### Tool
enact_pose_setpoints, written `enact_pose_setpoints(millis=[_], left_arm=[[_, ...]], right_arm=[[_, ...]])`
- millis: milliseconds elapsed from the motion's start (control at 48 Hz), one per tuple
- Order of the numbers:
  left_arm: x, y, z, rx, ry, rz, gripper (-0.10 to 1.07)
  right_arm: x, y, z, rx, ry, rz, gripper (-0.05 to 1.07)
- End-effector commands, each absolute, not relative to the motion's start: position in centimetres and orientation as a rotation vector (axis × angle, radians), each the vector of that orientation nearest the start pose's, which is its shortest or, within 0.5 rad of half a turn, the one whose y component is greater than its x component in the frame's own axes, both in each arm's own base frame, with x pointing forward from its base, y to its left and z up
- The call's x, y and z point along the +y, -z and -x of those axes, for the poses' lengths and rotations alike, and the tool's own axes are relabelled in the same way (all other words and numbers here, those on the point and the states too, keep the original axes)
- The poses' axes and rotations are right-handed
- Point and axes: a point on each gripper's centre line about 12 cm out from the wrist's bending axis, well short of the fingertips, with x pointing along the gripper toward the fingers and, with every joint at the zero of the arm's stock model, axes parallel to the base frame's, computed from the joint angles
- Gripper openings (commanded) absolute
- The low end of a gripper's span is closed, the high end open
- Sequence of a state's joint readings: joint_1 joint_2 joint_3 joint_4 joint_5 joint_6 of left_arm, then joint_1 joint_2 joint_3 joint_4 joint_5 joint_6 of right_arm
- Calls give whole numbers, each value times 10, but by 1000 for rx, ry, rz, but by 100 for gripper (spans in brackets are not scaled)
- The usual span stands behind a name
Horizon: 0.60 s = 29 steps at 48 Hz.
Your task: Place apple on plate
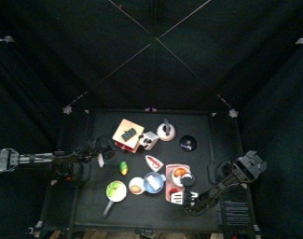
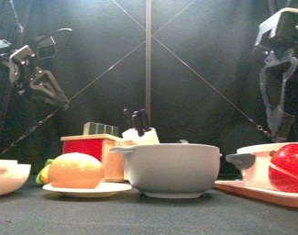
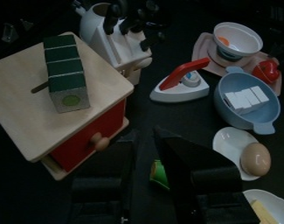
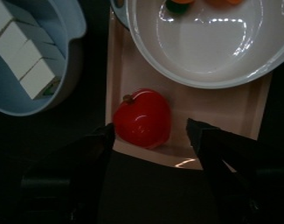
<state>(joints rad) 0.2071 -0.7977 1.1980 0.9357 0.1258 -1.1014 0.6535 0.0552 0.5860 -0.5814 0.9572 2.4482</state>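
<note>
The apple [image 4: 142, 118] is round and red and lies on a bare end of the salmon-pink plate [image 4: 243, 122], beside a white bowl [image 4: 214, 44] that stands on the same plate. My right gripper [image 4: 150, 131] is open, with one jaw on each side of the apple and a small gap to it. In the front view the apple [image 2: 290, 167] sits on the plate [image 2: 243, 189] at the right edge. It also shows in the left wrist view [image 3: 269, 68]. My left gripper [image 1: 94, 161] rests at the table's left side, away from the plate.
A blue bowl [image 4: 27, 61] with white blocks stands right next to the plate. An egg-like thing [image 3: 256, 159] lies on a small white dish. A red and white iron [image 3: 179, 80], a wooden box [image 3: 62, 96] and a green fruit [image 1: 124, 167] stand towards the left.
</note>
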Motion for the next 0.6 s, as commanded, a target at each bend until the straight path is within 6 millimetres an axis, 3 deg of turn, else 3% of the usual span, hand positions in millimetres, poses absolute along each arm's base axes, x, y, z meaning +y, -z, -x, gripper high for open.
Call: enact_pose_setpoints(millis=[0,208,583], left_arm=[[55,-214,-203,437,-343,187,66],[55,-213,-203,437,-343,190,66],[56,-212,-202,439,-345,191,66]], right_arm=[[153,-144,-289,802,1017,-967,97],[148,-144,-296,821,959,-902,97],[160,-143,-311,832,791,-917,97]])
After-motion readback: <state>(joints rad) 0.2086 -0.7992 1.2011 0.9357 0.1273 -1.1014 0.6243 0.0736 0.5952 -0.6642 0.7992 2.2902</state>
